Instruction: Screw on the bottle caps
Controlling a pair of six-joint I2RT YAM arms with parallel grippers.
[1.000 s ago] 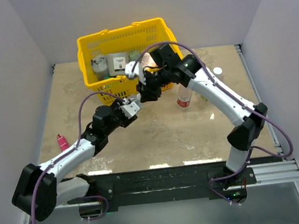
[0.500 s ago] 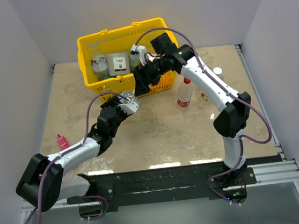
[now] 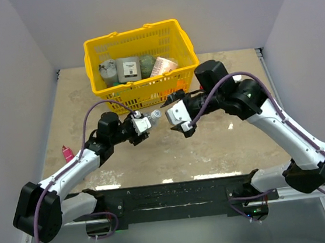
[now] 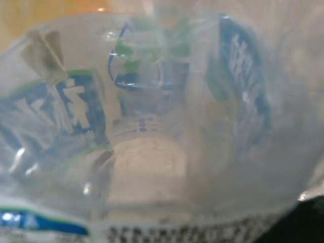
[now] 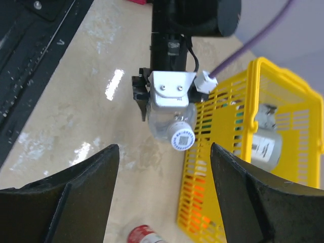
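The yellow basket (image 3: pixel 99 52) stands at upper centre. Just below it, the left gripper (image 3: pixel 145 123) pinches the short bottle (image 5: pixel 164 121) on its side, probably to steady it. The neck points toward the right gripper (image 3: pixel 171 119), whose fingers are spread and hold nothing. The bluish label is too blurred to read. The white cap (image 5: pixel 182 137) on the neck bears a small square code.

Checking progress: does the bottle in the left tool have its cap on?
On: a white cap covers the bottle's neck, right wrist view. Tightness: cannot tell.
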